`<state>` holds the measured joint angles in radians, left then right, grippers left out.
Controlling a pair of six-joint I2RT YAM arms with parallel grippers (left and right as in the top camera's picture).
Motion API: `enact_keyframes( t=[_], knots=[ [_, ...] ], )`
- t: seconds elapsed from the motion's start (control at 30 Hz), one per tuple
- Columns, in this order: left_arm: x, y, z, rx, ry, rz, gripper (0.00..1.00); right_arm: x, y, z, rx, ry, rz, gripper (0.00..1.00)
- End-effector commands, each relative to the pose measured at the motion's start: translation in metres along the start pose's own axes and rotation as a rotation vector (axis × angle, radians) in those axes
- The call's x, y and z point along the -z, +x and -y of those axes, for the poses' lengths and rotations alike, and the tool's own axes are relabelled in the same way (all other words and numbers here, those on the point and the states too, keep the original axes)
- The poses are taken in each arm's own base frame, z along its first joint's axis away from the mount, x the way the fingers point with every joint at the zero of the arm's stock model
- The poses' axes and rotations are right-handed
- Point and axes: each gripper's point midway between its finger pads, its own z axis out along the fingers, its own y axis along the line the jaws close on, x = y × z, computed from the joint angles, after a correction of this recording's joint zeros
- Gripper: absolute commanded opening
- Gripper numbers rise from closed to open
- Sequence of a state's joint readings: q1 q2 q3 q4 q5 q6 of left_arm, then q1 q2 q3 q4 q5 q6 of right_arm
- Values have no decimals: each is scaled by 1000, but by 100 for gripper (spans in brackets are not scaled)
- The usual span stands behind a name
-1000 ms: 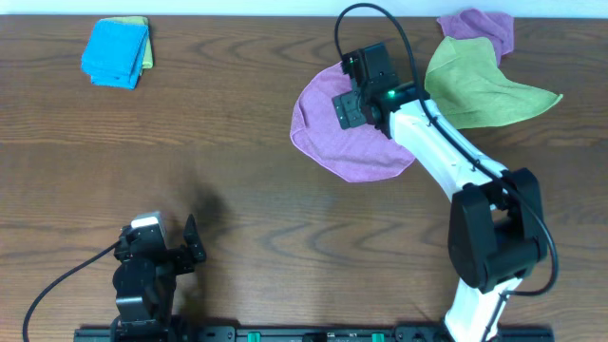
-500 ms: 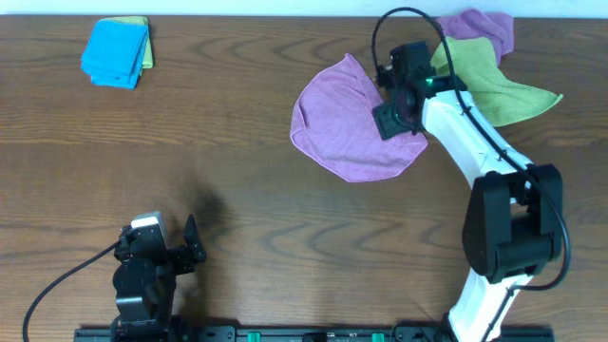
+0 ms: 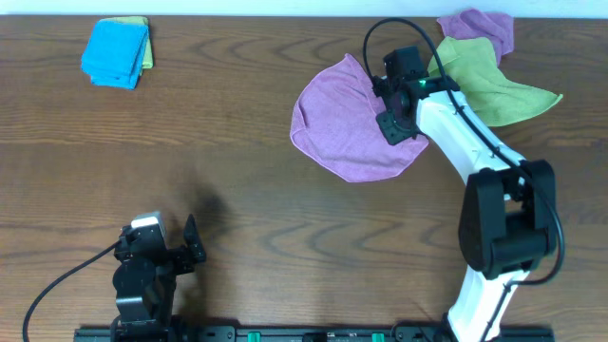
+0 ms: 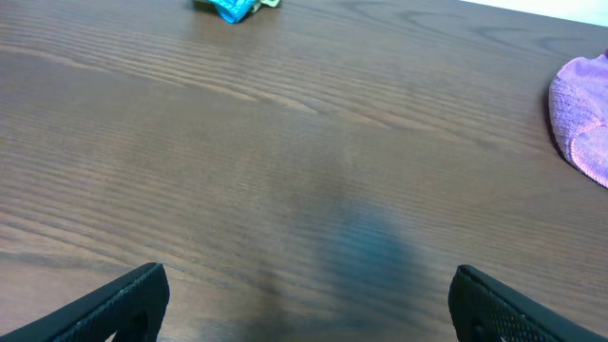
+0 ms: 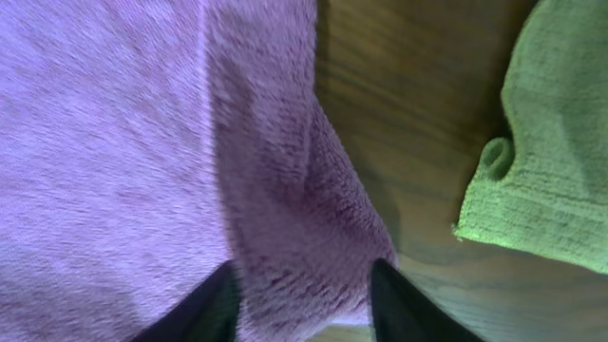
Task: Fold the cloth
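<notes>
Dark jaws astride a ridge of lilac cloth [image 5: 123,142], lime-green cloth [image 5: 556,142] near.

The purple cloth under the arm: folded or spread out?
Spread out: the cloth lies open and rumpled on the table, one edge inside the right gripper.

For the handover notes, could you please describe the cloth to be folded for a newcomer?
Three cloths lie on the table's right half. The cloth is the lilac one under the right gripper, left of the lime-green cloth and the crumpled purple cloth.

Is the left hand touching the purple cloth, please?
No, the left hand sits open and empty, far across from the purple cloth.
</notes>
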<state>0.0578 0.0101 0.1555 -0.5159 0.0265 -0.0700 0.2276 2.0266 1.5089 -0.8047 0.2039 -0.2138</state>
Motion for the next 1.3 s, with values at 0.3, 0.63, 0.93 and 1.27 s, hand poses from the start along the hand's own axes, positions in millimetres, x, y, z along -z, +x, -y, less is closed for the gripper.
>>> enact_keyframes(
  t=[0.3,0.63,0.93,1.27],
  knots=[
    [-2,5,0,-16,0,-7,95,-14,7,20,-36,90,-40,1],
    [-2,5,0,-16,0,-7,96,-18,36,121,-531,329,-32,82],
    [-2,5,0,-16,0,-7,95,-16,26,62,-421,132,-64,77],
    [-2,5,0,-16,0,-7,95,-6,0,1,-216,63,-19,1]
  ],
)
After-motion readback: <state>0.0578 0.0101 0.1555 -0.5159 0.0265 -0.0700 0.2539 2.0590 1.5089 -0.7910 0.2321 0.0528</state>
